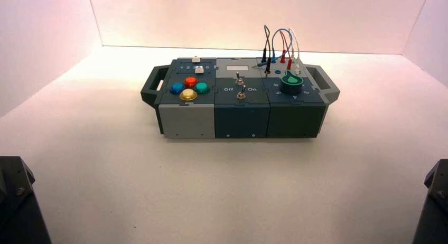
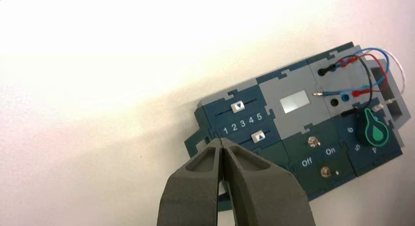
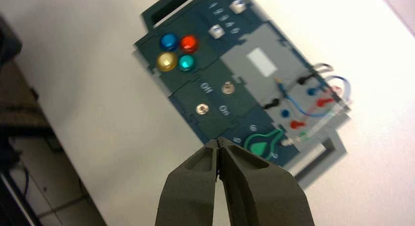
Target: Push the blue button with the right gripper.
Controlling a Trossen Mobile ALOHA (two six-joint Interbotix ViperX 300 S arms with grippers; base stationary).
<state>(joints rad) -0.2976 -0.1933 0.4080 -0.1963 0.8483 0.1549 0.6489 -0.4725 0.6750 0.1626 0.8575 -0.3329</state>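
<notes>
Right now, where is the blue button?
In the high view, the blue button is on the left part of the box, the leftmost of four coloured buttons, beside the red and yellow ones.

My right gripper point(image 3: 219, 145) has matt, dark, plastic-looking fingers with smooth faces. The box point(image 1: 240, 122) looks like smooth matt plastic on its panels and sides. The blue button point(image 3: 169, 41) is glossy and translucent, like tinted plastic, and I see the same shine on the red button point(image 3: 189, 43), the yellow button point(image 3: 167, 61) and the teal-green button point(image 3: 186, 62). The toggle switches point(image 2: 313, 142) look like shiny metal. The white slider caps point(image 2: 238, 106) look like plain plastic, the green knob point(image 2: 374, 131) like smooth plastic. The wires point(image 2: 364, 69) seem plastic-coated, and the table point(image 1: 206, 191) looks smooth and mostly matt.
</notes>
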